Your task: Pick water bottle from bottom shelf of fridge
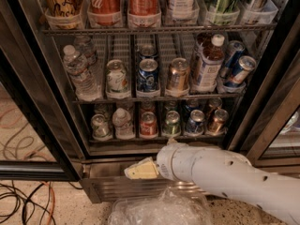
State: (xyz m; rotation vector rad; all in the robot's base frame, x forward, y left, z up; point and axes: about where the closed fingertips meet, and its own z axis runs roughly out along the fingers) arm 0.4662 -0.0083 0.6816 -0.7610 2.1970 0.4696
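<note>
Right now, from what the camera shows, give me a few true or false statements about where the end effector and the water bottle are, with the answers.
1. The end effector has reached in among the cans. False: it is lower, in front of the steel base panel.
2. The water bottle stands on the bottom shelf, second lane from the left. True.
3. A red can stands in the lane just right of the water bottle. True.
4. The end effector is holding the water bottle. False: the bottle stands on the shelf, apart from it.
</note>
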